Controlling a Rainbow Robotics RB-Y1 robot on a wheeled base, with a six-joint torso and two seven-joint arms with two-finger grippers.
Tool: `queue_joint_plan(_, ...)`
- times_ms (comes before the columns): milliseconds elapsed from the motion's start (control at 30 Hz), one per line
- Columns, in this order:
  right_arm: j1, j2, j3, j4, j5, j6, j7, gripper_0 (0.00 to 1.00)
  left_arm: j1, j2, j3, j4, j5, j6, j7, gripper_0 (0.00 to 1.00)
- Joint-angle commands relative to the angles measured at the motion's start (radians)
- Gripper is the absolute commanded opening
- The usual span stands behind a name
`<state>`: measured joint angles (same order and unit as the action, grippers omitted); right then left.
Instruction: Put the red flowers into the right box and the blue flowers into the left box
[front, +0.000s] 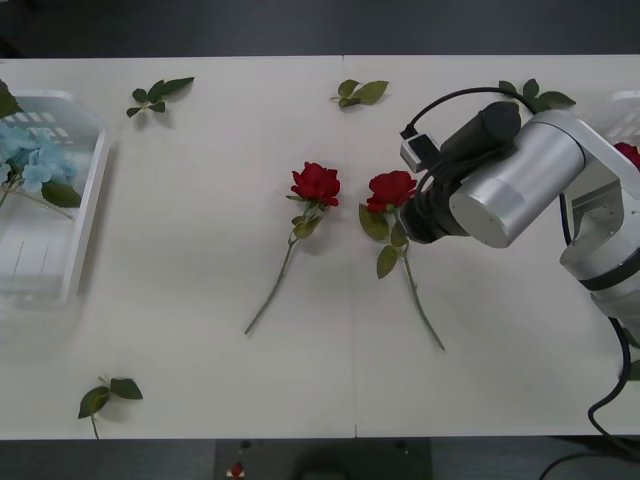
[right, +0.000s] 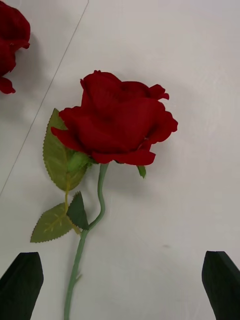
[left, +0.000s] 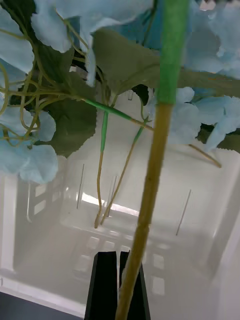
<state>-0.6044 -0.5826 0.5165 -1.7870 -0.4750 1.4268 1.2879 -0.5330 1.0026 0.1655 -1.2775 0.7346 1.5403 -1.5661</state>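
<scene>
Two red flowers lie on the table: one rose (front: 316, 184) mid-table and another (front: 391, 189) just right of it. My right arm (front: 500, 180) reaches over that second rose (right: 117, 122), and my right gripper (right: 120, 260) stands open above its stem, black fingertips wide apart. A third red bloom (front: 628, 152) shows in the right box (front: 620, 105) at the table's right edge. Blue flowers (front: 30, 160) lie in the left box (front: 85, 215). My left gripper (left: 118, 257) is shut on a blue flower's stem (left: 150, 180), over the left box (left: 45, 210).
Bare green leaf sprigs lie at the back left (front: 158, 95), back middle (front: 360, 92), back right (front: 535, 97) and front left (front: 105, 395). A black cable (front: 610, 390) hangs by the right arm near the table's front edge.
</scene>
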Motion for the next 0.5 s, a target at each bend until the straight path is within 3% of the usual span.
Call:
queue_joint_plan(33,0.006,0.049,-0.018,0.034,0.033,-0.011,-0.028,0.93,0.013,0.044,-0.046,0.079,-0.012,-0.097,0.046,0.00)
queue_joint_plan(500,0.005,0.127,0.033,0.182,0.125,-0.134,-0.032,0.90,0.013,0.044,-0.204,0.144,-0.012,-0.166,0.046,0.00)
